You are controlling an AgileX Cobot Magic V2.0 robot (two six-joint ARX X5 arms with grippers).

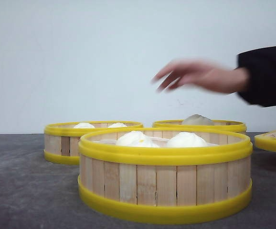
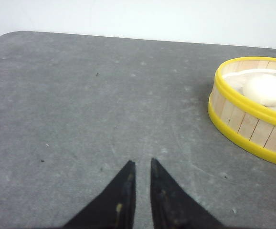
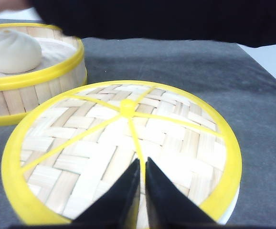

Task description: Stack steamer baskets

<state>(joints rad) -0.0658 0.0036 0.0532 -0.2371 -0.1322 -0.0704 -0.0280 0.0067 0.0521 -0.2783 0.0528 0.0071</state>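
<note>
While the front view misses it, the right hand, pressed together, hovers over a woven lid.

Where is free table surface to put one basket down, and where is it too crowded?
Free: grey table ahead of the left gripper, beside the left basket. Crowded: middle and right, where the near basket, rear basket and woven lid cluster.

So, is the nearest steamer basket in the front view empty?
No, the nearest steamer basket holds two white buns that show above its yellow top rim.
</note>
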